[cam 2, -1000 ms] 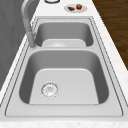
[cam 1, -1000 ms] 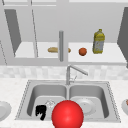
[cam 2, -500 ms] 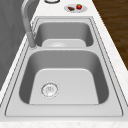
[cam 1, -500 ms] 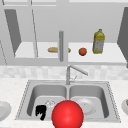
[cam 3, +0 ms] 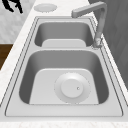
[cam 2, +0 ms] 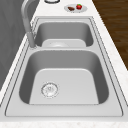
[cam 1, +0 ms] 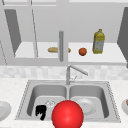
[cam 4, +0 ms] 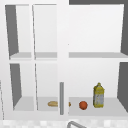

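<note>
A black hand point(cam 1: 41, 111), my left, hangs in the air at the lower left of the front view, in front of the left basin point(cam 1: 42, 100). Its fingers point down, relaxed, holding nothing. In the right side view this hand point(cam 3: 13, 5) floats at the far end, off the counter's front edge, near a small white plate point(cam 3: 45, 7). A big red ball point(cam 1: 67, 115) covers the sink's front rim in the front view, just right of the hand and apart from it.
A white plate point(cam 3: 72, 88) lies in the right basin; the faucet point(cam 1: 72, 71) stands behind the divider. A dish with a strawberry point(cam 2: 75, 7) sits on the right counter. The open cabinet shelf holds a bread roll point(cam 4: 53, 103), an orange fruit point(cam 4: 83, 105) and a yellow bottle point(cam 4: 98, 96).
</note>
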`<move>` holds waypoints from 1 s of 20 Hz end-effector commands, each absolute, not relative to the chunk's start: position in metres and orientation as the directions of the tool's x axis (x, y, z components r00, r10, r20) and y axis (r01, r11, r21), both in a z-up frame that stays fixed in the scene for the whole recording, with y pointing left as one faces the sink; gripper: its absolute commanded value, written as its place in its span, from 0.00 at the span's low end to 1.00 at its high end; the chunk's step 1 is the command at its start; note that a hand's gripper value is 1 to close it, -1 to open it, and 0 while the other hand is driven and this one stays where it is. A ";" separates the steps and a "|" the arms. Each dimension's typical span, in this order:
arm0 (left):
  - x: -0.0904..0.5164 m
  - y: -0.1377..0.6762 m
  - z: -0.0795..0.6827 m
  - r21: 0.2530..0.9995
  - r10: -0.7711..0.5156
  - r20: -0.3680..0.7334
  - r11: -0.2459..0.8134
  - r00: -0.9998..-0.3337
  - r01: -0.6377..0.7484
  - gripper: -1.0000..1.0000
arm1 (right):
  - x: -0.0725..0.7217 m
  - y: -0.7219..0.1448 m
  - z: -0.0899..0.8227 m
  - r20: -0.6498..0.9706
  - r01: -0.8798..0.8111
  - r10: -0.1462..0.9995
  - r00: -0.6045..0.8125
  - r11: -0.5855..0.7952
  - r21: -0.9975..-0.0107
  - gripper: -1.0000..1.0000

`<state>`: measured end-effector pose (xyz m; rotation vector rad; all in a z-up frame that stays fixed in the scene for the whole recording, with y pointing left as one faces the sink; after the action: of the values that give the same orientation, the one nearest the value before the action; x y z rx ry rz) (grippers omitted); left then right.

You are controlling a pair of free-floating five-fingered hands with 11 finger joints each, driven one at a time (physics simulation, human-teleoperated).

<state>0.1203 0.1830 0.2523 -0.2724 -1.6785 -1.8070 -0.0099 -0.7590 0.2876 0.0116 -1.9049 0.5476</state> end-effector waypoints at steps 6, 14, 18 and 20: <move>0.120 0.183 0.252 0.814 -0.314 0.558 0.029 -0.768 0.580 0.50 | 0.007 -0.694 0.243 0.834 -0.253 0.361 -0.418 0.835 -0.488 0.00; 0.120 0.183 0.252 0.814 -0.314 0.558 0.029 -0.768 0.580 0.50 | 0.032 -0.649 0.219 0.763 -0.236 0.468 -0.446 0.761 -0.605 0.00; 0.120 0.183 0.252 0.814 -0.314 0.558 0.029 -0.768 0.580 0.50 | 0.041 -0.634 0.217 0.707 -0.222 0.537 -0.460 0.702 -0.677 0.00; 0.120 0.183 0.252 0.814 -0.314 0.558 0.029 -0.768 0.580 0.50 | 0.046 -0.626 0.215 0.685 -0.219 0.564 -0.462 0.675 -0.704 0.00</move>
<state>0.1203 0.1830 0.2523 -0.2724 -1.6785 -1.8070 0.0388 -0.6369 0.2162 -0.1710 -1.8189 0.8299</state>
